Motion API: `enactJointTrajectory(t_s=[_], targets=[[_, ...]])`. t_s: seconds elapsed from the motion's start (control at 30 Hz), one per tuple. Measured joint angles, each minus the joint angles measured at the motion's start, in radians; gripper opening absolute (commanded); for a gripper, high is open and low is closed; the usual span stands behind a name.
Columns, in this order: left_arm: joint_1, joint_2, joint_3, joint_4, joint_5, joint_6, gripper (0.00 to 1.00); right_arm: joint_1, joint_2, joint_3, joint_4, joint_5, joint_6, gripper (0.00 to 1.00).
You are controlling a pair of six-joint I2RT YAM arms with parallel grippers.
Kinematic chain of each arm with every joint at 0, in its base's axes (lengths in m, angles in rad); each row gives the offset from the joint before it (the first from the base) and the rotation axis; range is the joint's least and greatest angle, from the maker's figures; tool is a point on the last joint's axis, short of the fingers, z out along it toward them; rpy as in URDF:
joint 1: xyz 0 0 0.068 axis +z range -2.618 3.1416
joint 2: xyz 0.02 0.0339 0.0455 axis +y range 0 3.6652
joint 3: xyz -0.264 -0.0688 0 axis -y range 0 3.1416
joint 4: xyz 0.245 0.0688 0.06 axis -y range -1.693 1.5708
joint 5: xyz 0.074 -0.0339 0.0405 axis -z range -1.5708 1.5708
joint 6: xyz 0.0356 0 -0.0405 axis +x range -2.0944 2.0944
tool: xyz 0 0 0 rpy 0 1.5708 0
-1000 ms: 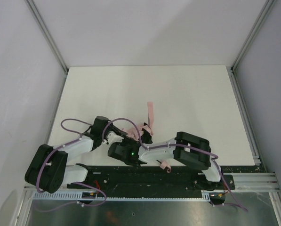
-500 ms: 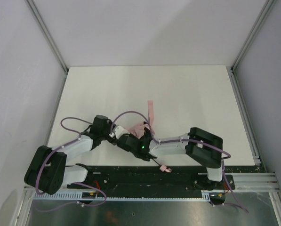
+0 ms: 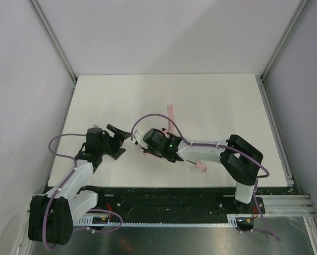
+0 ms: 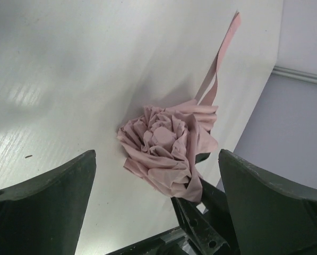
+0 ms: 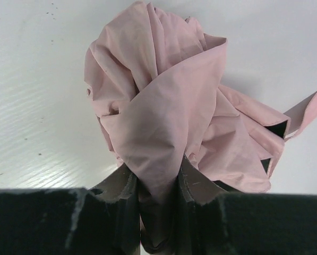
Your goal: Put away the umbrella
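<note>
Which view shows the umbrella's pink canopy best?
Right wrist: the umbrella fills the frame, its fabric pinched in the right hand. Left wrist shows it smaller, with its strap. Top view mostly hides it behind the right arm.

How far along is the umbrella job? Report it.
Done: the umbrella is closed, its pink canopy bunched into a wad. In hand: the right claw pinches the fabric; the left claw is open beside it, holding nothing. Left: the strap trails loose, so the folds likely need wrapping and fastening.
</note>
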Motion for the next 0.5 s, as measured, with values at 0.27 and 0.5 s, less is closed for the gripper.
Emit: enactJointTrajectory(t_s=[0.27, 0.5], targets=[[0.008, -0.002, -0.056, -0.002, 0.087, -0.004, 0.99, 0.006, -0.012, -0.119, 0.193, -0.008, -0.137, 0.0], [-0.052, -0.005, -0.098, 0.008, 0.121, -0.053, 0.99, -0.01, -0.113, -0.304, 0.354, -0.154, -0.171, 0.0]])
